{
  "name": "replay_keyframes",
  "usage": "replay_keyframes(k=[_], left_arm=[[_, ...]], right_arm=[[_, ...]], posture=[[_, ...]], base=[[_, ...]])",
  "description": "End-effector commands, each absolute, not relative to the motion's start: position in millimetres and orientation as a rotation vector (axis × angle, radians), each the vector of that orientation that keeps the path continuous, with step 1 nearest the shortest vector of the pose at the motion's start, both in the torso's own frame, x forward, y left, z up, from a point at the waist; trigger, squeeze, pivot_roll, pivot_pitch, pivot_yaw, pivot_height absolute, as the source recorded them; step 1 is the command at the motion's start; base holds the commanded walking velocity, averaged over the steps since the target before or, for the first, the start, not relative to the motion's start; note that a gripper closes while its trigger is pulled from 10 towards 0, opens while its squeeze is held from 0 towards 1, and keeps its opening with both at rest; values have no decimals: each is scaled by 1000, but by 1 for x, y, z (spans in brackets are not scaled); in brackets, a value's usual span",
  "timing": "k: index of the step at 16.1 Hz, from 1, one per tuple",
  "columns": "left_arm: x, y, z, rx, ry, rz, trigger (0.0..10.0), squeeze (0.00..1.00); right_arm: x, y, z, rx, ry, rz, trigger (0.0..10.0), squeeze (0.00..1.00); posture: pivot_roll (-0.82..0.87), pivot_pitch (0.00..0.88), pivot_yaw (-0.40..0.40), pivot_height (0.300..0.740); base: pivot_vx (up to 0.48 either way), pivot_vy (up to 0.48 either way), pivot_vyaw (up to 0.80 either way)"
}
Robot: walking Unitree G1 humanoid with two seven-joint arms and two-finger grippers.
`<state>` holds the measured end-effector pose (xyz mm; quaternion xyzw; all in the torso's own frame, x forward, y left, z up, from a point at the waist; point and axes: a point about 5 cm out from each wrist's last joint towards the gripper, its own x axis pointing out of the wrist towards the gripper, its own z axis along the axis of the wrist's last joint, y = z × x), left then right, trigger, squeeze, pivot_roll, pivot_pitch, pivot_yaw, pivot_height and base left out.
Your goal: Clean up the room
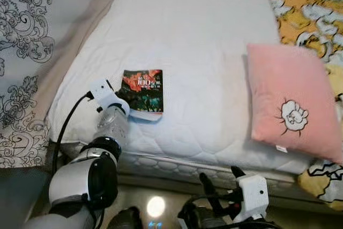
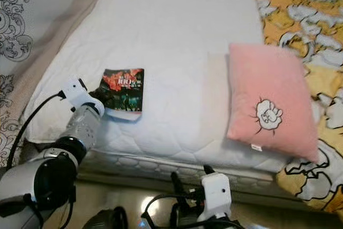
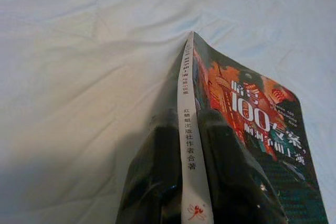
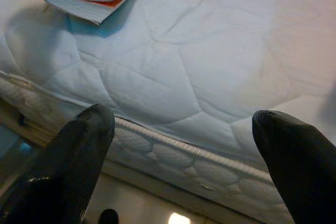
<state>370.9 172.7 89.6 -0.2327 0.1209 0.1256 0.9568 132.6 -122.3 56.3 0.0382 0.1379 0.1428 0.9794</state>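
On mattress [image 1: 203,79]: book [image 1: 143,90] ("100" legible) gripped.

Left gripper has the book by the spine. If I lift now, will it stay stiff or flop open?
The book looks like a thin paperback, so probably light. The left gripper pinches only its spine edge, so the cover and pages may sag or fan open. The glossy-looking cover might slip; the soft mattress offers little support.

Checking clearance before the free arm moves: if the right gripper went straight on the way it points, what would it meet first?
Probably the quilted side edge of the mattress; the right gripper, fingers open, points at it. Depth is unclear.
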Motion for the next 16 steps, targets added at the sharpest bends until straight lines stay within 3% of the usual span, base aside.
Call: replay_keyframes(k=[1, 5, 8, 9, 16], left_arm=[[368, 182, 84, -478, 279, 303, 10000, 0], [369, 179, 85, -468, 280, 270, 10000, 0], [372, 169, 89, -449, 277, 182, 10000, 427], [374, 163, 91, -450, 271, 142, 10000, 1000], [378, 157, 99, -329, 260, 46, 10000, 1000]], right_arm=[[127, -122, 52, 75, 301, 271, 10000, 0], [115, -125, 51, 59, 320, 251, 10000, 0], [112, -125, 52, 35, 321, 265, 10000, 0], [110, -126, 52, 28, 322, 267, 10000, 0], [102, -130, 54, 12, 333, 258, 10000, 0]], posture=[[-235, 216, 16, 740], [-260, 234, 8, 740], [-269, 237, 1, 740], [-282, 241, -4, 740], [-317, 250, -22, 740]], base=[[0, 0, 0], [0, 0, 0], [0, 0, 0], [0, 0, 0], [0, 0, 0]])
